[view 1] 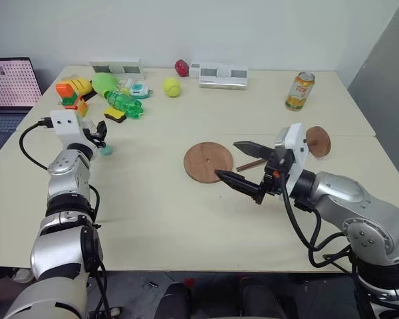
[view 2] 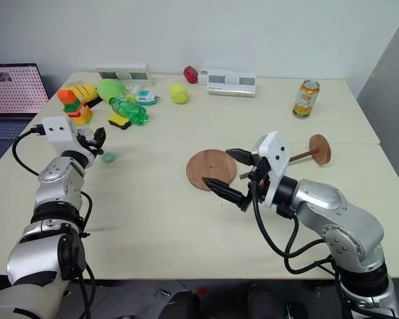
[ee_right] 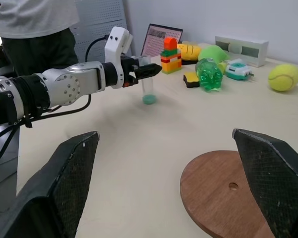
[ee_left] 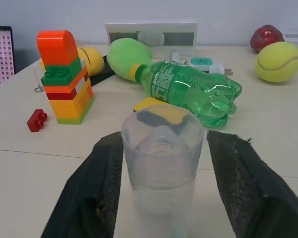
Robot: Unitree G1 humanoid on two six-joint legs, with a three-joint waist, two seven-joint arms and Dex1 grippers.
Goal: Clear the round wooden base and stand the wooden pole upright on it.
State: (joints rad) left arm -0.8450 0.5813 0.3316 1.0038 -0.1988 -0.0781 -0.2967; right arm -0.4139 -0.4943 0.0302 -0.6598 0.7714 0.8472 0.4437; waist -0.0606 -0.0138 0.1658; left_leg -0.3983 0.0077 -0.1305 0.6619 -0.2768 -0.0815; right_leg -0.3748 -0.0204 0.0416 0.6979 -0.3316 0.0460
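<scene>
The flat round reddish-brown wooden base [view 1: 208, 161] lies bare on the surface. The thin dark wooden pole [view 2: 299, 155] lies beside it. The right gripper [view 1: 243, 163] gapes high above the table, short of the base; the left gripper [ee_left: 161, 188], far off, brackets a clear plastic tube [ee_left: 162, 161], fingers apart.

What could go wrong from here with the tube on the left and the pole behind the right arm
The left gripper brackets the clear plastic tube with slim gaps, so pulling back crookedly could tip it toward the green bottle. The wooden pole lies tilted on its small disc behind the open right gripper; a careless reach could roll it. The round wooden base is thin and may slide when nudged.
</scene>
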